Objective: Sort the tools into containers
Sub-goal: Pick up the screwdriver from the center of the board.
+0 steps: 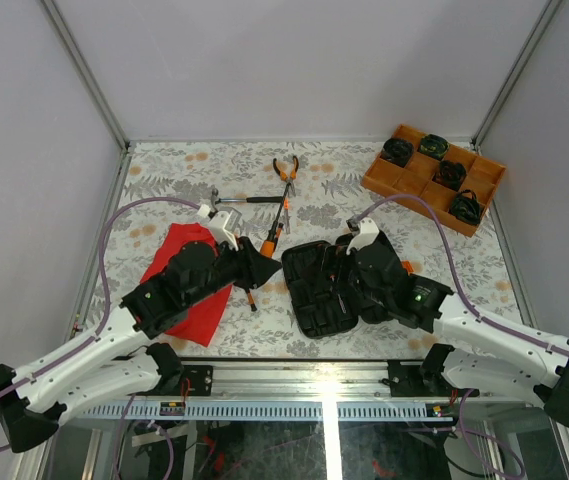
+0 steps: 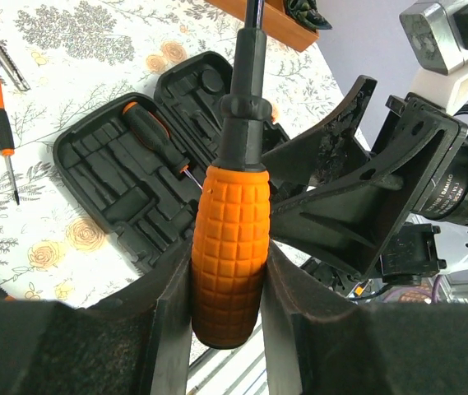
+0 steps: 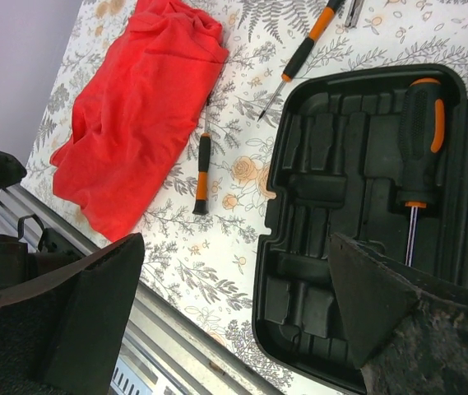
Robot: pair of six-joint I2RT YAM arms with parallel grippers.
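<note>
Gripping the orange grid-pattern handle of a large screwdriver (image 2: pixel 230 247), the left gripper (image 2: pixel 225 321) is closed partway on it, the shaft pointing to the back, left of the open black tool case (image 2: pixel 127 189). The right gripper (image 3: pixel 234 247) hovers above the case, jaws fully spread, holding nothing. One seated screwdriver (image 3: pixel 421 123) occupies a moulded slot. Pliers (image 1: pixel 285 170) and hammer (image 1: pixel 236 200) lie on the table (image 1: pixel 164 170); a slim screwdriver (image 3: pixel 204 169) lies just beside the red cloth (image 3: pixel 143 107).

White arm links (image 1: pixel 82 352), black joints (image 1: pixel 190 270) and jaws, looping purple cables (image 1: pixel 105 250).
</note>
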